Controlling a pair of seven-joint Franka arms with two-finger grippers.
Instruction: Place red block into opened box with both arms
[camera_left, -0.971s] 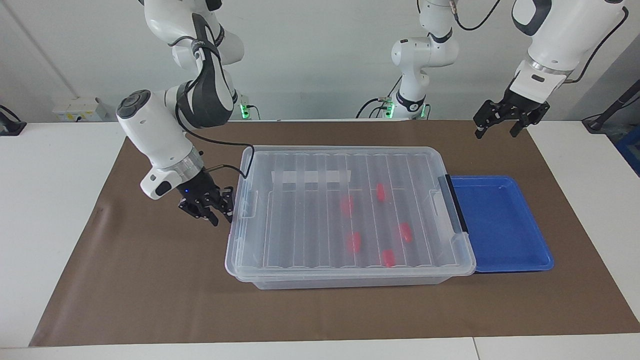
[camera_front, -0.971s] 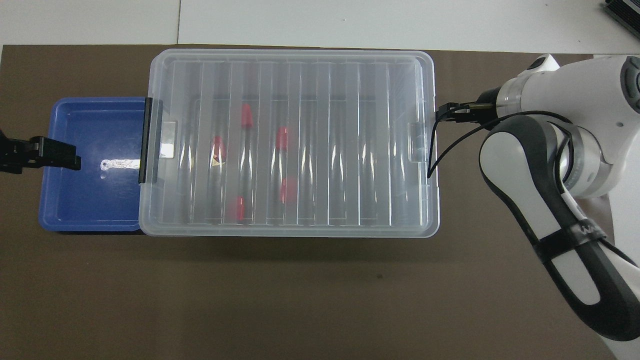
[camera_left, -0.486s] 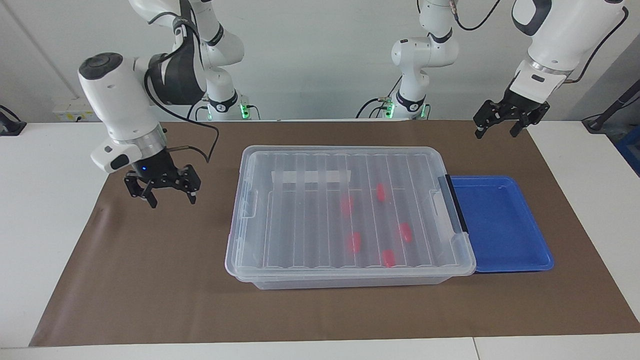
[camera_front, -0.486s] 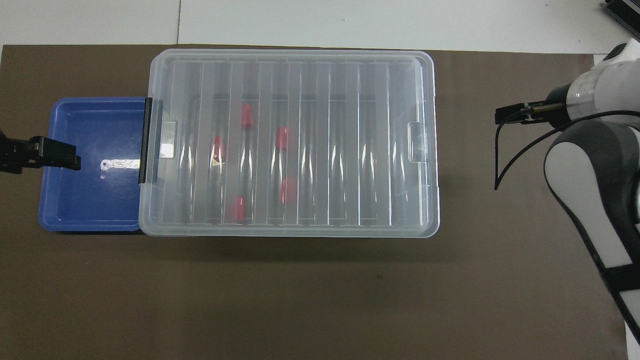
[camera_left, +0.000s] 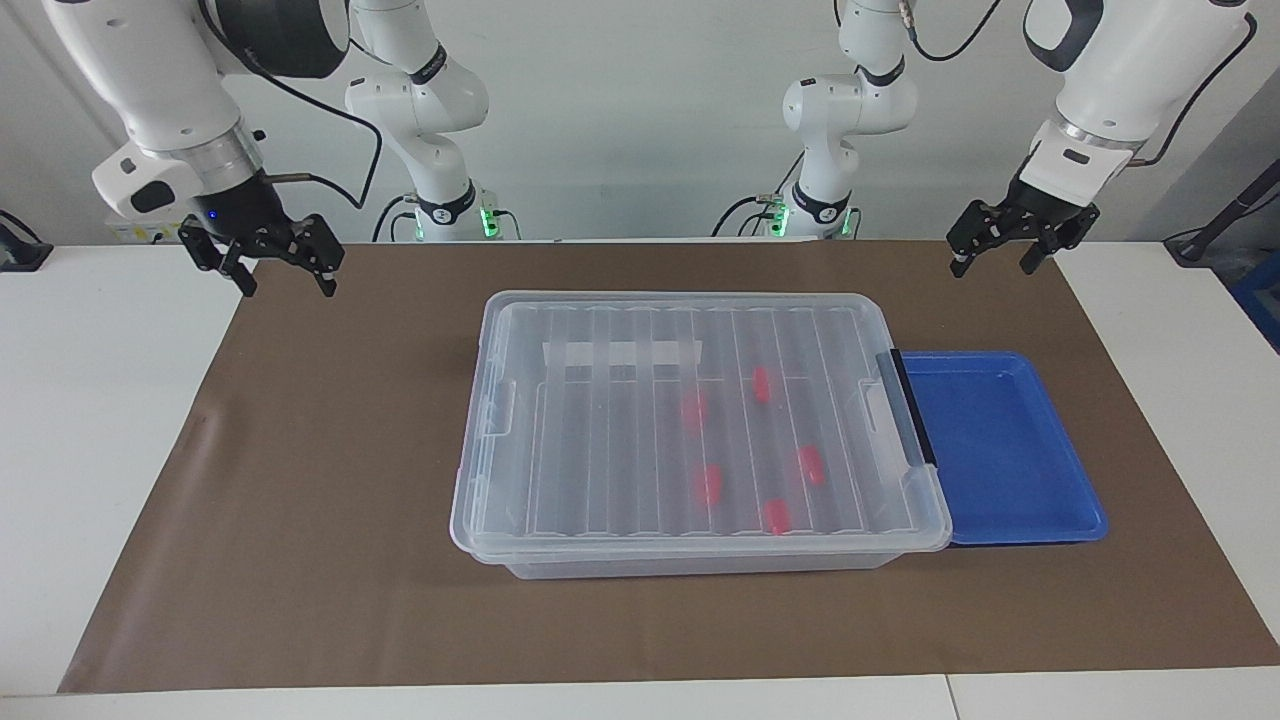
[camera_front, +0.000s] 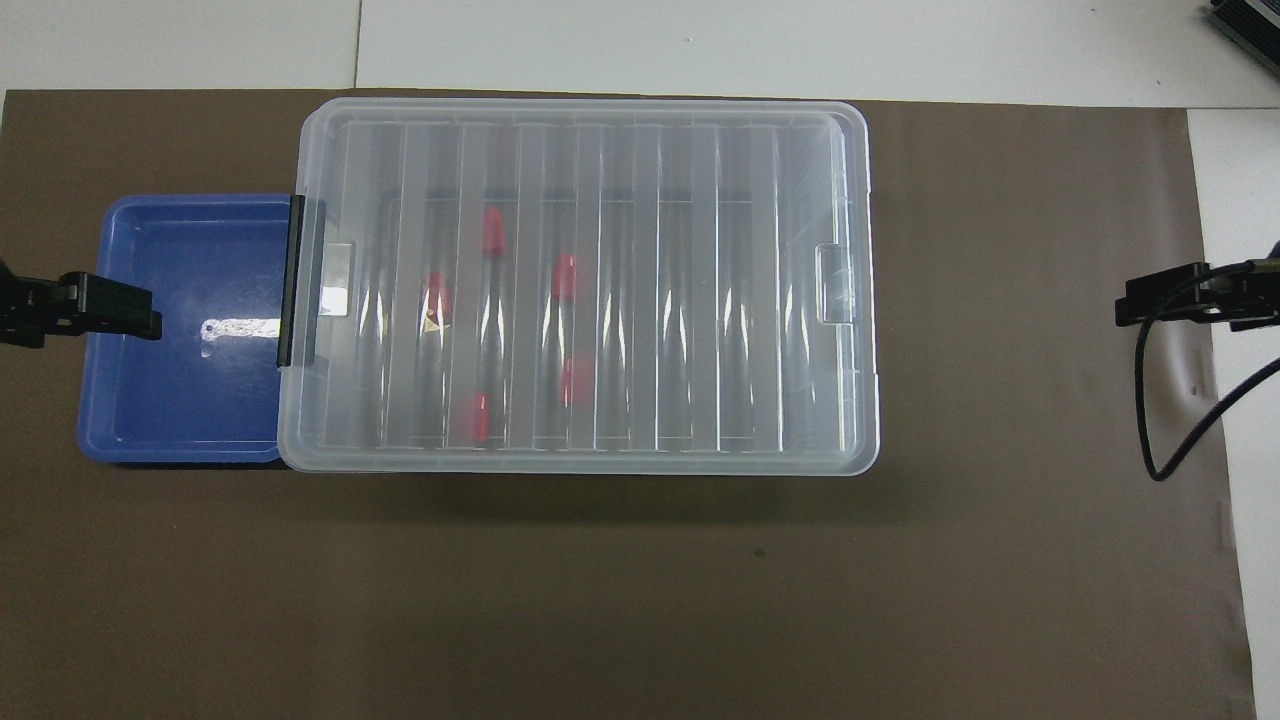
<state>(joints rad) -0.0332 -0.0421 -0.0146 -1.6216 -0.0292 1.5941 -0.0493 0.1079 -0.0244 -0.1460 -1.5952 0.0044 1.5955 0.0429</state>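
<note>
Both pincers — left (camera_left: 1002, 254), right (camera_left: 268, 270) — hang wide, holding nothing; lidded box (camera_left: 700, 545) with red blocks (camera_left: 708, 484) touches blue tray (camera_left: 1010, 450) on brown mat (camera_left: 300, 500), white table (camera_left: 90, 400).

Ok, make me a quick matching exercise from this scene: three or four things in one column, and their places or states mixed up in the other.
Things:
1. red blocks
2. blue tray
3. lid
4. right gripper

Places or states:
A. shut on the box
B. open, raised over the mat's side edge
C. inside the closed box
D. empty, against the box's black-handled end

Pairs: 1-C, 2-D, 3-A, 4-B
</note>
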